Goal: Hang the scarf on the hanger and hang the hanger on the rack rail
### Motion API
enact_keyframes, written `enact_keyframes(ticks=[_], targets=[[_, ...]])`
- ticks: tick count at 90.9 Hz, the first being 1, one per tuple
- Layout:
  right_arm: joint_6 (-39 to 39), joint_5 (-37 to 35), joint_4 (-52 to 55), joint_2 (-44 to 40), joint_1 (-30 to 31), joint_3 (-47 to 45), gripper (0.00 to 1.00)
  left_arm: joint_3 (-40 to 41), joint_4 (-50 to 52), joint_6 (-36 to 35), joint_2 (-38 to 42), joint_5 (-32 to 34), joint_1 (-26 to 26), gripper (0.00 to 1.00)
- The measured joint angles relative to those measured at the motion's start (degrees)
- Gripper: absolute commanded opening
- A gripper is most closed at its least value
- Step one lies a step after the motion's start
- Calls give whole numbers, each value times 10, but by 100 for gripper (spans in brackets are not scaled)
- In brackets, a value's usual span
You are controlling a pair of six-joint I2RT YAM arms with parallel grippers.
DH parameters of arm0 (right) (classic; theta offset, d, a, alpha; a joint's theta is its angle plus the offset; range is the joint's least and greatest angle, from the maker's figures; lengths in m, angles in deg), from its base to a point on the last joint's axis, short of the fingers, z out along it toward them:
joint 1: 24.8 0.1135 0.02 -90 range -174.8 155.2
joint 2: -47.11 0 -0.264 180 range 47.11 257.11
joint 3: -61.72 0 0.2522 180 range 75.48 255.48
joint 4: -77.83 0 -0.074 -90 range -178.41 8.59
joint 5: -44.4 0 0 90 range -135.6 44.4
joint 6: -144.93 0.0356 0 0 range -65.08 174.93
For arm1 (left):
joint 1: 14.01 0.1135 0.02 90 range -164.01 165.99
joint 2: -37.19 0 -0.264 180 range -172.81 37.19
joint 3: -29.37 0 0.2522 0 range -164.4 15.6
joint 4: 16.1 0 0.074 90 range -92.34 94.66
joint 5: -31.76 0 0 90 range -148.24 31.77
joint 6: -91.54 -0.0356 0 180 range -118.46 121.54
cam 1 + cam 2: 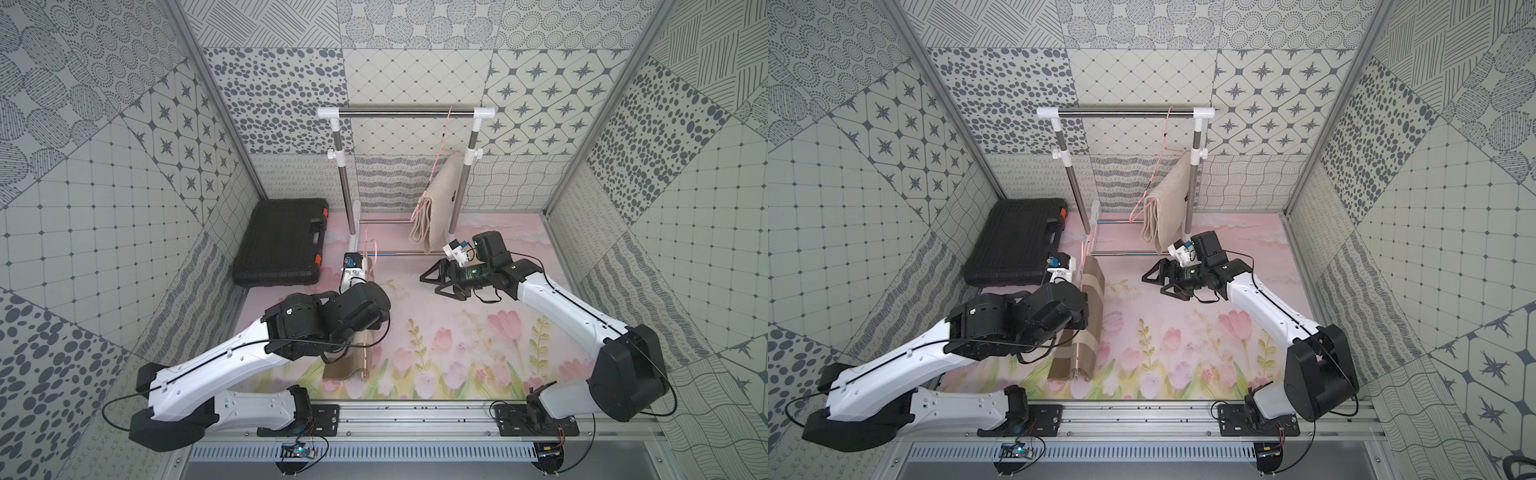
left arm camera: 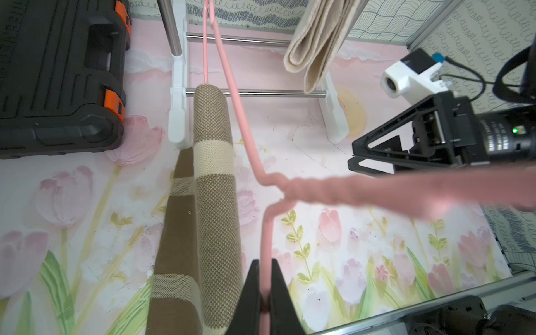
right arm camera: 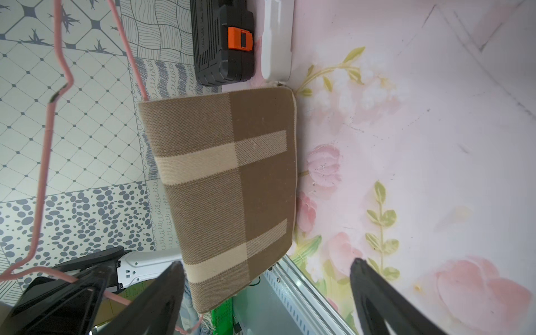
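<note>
One scarf (image 2: 214, 174) drapes the hanger (image 2: 287, 188) pinched by left pincer (image 2: 264, 290); right pincer (image 2: 351, 155) gapes nearby.

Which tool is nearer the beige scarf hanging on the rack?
Right. The right tool, open, sits just in front of the lower end of the beige scarf; the left tool is farther off, shut on the pink hanger.

The scarf (image 1: 1088, 316), brown with cream checked bands, hangs folded over the lower bar of the hanger (image 2: 252, 156). The hanger is thin pink wire, upright above the desk's left half, between its front edge and middle. The left hand (image 2: 263, 268) pinches its sloping shoulder wire.
</note>
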Motion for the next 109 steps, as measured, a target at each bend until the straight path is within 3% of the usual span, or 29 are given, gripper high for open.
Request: enact_keyframes(ticks=[26, 64, 73, 85, 98, 109], targets=[[-14, 5, 18, 2, -8, 28, 90, -213, 138, -42, -63, -3, 33, 0], [-30, 30, 17, 2, -12, 37, 91, -559, 258, -174, -241, -47, 110, 0], [15, 51, -118, -3, -2, -11, 91, -591, 258, -192, -255, -59, 120, 0], [165, 61, -421, 21, 11, -131, 91, -599, 258, -205, -251, -74, 127, 0], [350, 30, -771, 181, 44, -154, 91, -599, 257, -208, -245, -92, 132, 0], [423, 9, -897, 266, 91, -143, 91, -599, 254, -208, -241, -105, 133, 0]])
